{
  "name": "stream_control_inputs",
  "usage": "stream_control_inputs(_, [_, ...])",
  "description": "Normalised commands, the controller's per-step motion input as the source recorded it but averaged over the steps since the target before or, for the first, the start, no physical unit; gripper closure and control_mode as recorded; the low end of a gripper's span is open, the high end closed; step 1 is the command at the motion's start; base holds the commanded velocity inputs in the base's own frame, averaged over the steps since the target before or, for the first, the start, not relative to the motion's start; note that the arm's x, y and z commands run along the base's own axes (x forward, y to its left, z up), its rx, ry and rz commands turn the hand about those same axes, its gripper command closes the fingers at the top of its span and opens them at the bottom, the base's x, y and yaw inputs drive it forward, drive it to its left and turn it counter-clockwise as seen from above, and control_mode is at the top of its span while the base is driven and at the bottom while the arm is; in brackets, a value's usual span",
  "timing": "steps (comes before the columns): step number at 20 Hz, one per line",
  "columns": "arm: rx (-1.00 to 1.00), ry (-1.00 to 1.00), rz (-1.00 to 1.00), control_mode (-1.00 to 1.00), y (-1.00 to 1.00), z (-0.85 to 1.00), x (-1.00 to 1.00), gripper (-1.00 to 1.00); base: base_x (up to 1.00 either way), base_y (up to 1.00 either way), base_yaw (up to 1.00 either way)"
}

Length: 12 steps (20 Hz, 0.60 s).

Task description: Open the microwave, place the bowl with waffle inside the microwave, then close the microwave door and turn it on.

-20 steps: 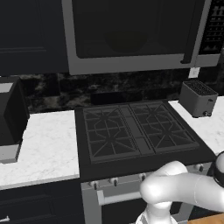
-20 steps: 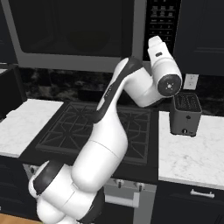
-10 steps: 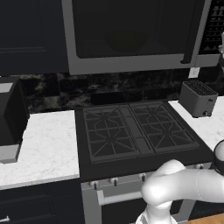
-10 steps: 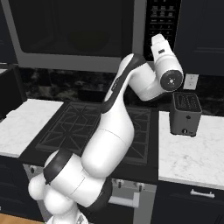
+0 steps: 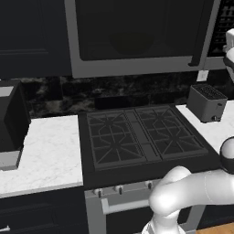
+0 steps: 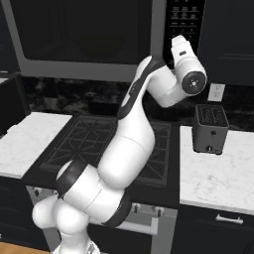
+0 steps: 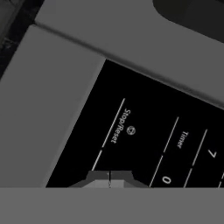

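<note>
The microwave (image 6: 99, 39) hangs above the stove (image 5: 141, 137), its door (image 5: 137, 32) shut, while the arm reaches up to the button panel (image 6: 184, 20) on its right; the gripper (image 7: 109, 178), fingertips pressed together, sits just below the Stop/Reset key (image 7: 120, 127), start button likely farther along

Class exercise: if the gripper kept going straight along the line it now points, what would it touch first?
Most likely the microwave's button panel, near the Stop/Reset key: the hand view looks straight at it, close up, above the shut fingers. The exact gap is unclear.
</note>
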Motion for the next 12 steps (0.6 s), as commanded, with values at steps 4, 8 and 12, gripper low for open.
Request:
stream_control_inputs(4, [0.00, 0.00, -0.04, -1.00, 0.00, -0.16, 0.88, 1.00, 0.00, 0.00, 0.00])
stream_control_inputs(8, [-0.03, -0.47, -0.03, -1.00, 0.07, -0.45, -0.46, 1.00, 0.00, 0.00, 0.00])
stream_control_inputs(12, [-0.09, -0.68, -0.05, -1.00, 0.43, -0.80, -1.00, 1.00, 0.00, 0.00, 0.00])
